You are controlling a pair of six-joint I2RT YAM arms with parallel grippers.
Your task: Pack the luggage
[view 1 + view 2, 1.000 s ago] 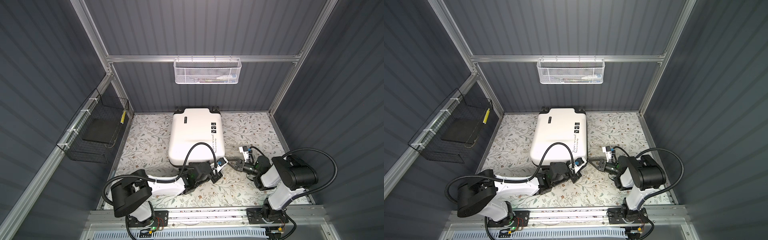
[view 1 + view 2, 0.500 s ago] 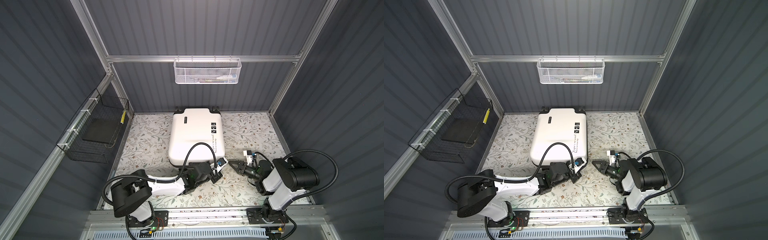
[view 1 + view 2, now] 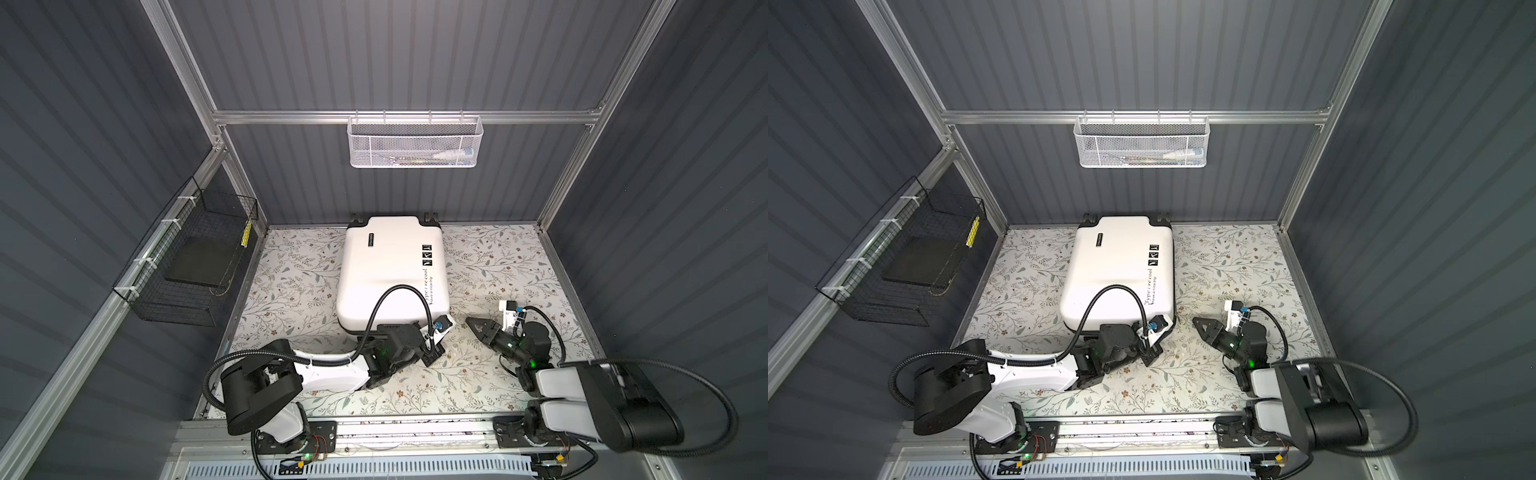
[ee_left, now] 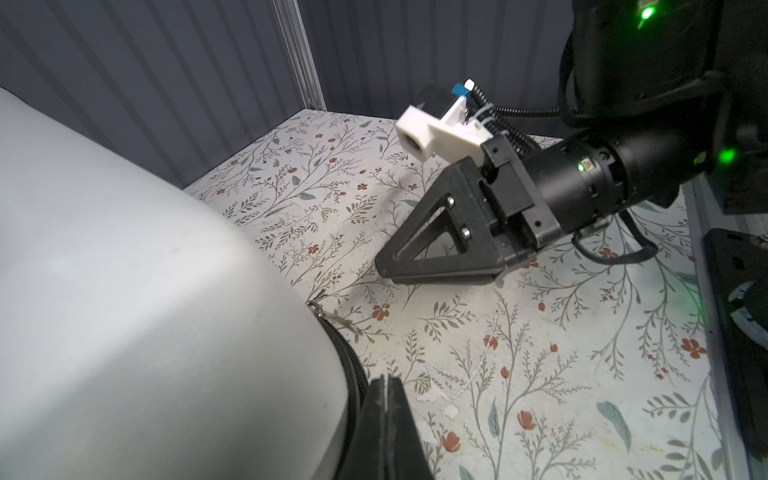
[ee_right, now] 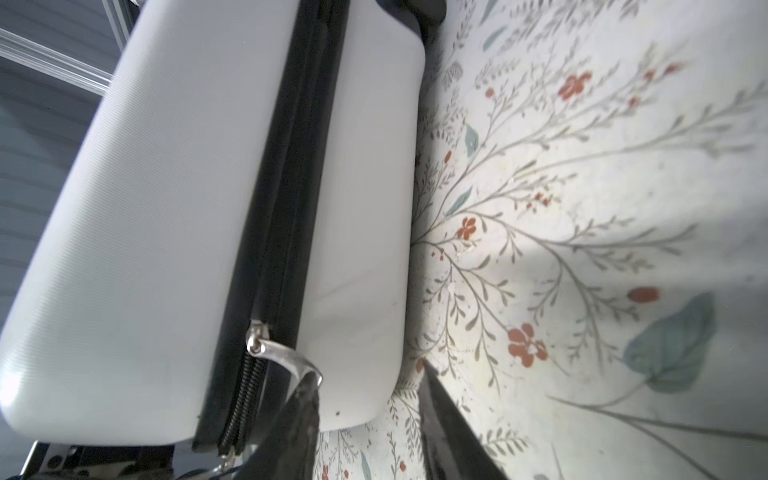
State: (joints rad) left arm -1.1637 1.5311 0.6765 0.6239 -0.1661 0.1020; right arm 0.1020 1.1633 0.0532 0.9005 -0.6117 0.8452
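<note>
The right gripper (image 5: 368,374) has its fingers spread. In the right wrist view, one fingertip (image 5: 305,399) sits at the loose end of the silver zipper pull (image 5: 282,355) and appears to touch it, while the other is over the floral mat (image 5: 582,249). In both top views the gripper's tip (image 3: 472,321) lies low, right of centre, just beside the near right corner of the luggage (image 3: 390,270) and apart from the shell.

The left gripper (image 4: 96,380) has its fingers pressed together against the black zipper band at that same corner. Whether anything thin is caught between them cannot be told. In a top view it sits (image 3: 434,353) just below the suitcase's near edge.

The luggage lies flat and closed in the middle of the mat, with its wheels toward the back wall. A white mesh basket (image 3: 413,143) hangs on the rail at upper centre, and a black wire basket (image 3: 195,266) is on the left wall.
</note>
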